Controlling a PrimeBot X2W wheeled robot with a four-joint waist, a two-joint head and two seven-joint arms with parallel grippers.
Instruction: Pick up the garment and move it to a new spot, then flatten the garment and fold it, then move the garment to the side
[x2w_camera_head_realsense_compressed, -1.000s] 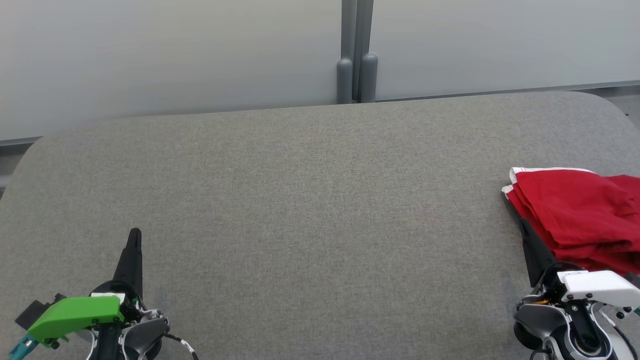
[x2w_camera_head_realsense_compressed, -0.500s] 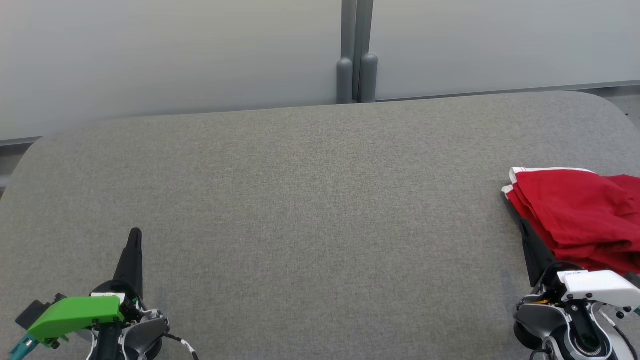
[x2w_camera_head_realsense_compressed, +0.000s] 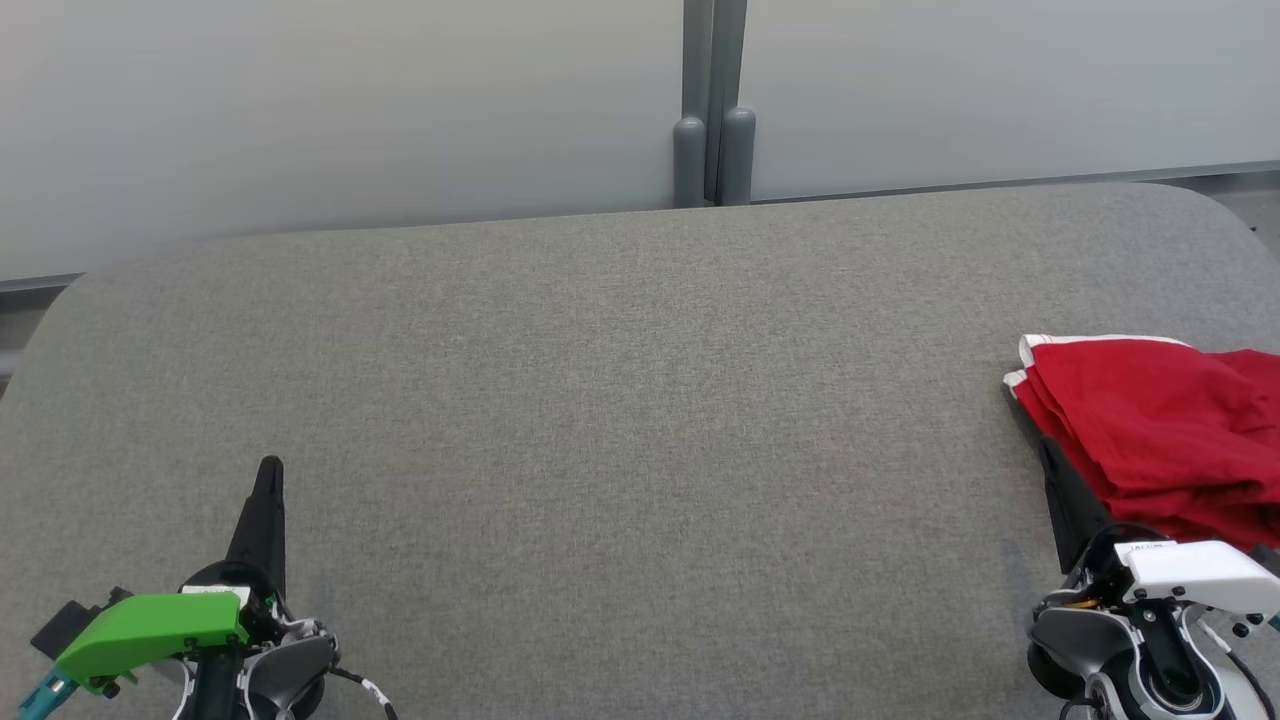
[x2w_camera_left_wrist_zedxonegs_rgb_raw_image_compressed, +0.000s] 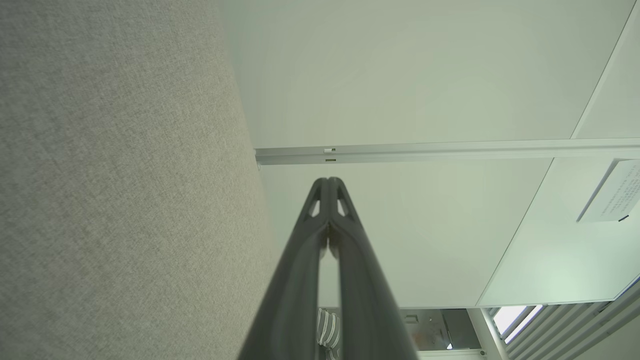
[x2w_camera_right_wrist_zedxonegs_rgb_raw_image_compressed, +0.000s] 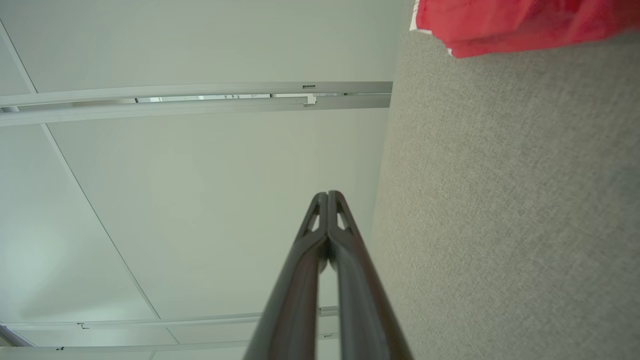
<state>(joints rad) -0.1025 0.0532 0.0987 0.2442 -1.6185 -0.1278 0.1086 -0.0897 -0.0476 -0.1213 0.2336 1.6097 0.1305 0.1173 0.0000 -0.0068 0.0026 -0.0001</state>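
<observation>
**Both grippers closed, garment at the table's right edge**

From my seat, the head view shows the red garment (x2w_camera_head_realsense_compressed: 1160, 430) lying in a folded heap on the grey table (x2w_camera_head_realsense_compressed: 640, 400). It sits far over on the robot's right, about halfway up the surface. Its right part is cut off by the picture's edge. A strip of white trim shows along its far-left corner, and the layers stack unevenly there.

The right gripper (x2w_camera_head_realsense_compressed: 1046, 446) rests low at the near right, under its white cover (x2w_camera_head_realsense_compressed: 1200, 572). Its dark fingers run up along the garment's near-left edge, just beside the cloth (I cannot tell whether they brush it). In the right wrist view the two fingers are pressed together to the tip (x2w_camera_right_wrist_zedxonegs_rgb_raw_image_compressed: 327, 194) with nothing between them. The garment (x2w_camera_right_wrist_zedxonegs_rgb_raw_image_compressed: 525, 22) sits apart from them in the upper right corner there.

The left gripper (x2w_camera_head_realsense_compressed: 270, 468) rests at the near left, under its green cover (x2w_camera_head_realsense_compressed: 150, 625), well apart from the garment. The left wrist view shows its fingers also shut tip to tip (x2w_camera_left_wrist_zedxonegs_rgb_raw_image_compressed: 328, 181) and empty, with the table on one side and pale wall beyond.

The wide middle of the table lies between the two grippers. Behind the table stand pale wall panels (x2w_camera_head_realsense_compressed: 350, 110) joined at a grey post (x2w_camera_head_realsense_compressed: 713, 100).
</observation>
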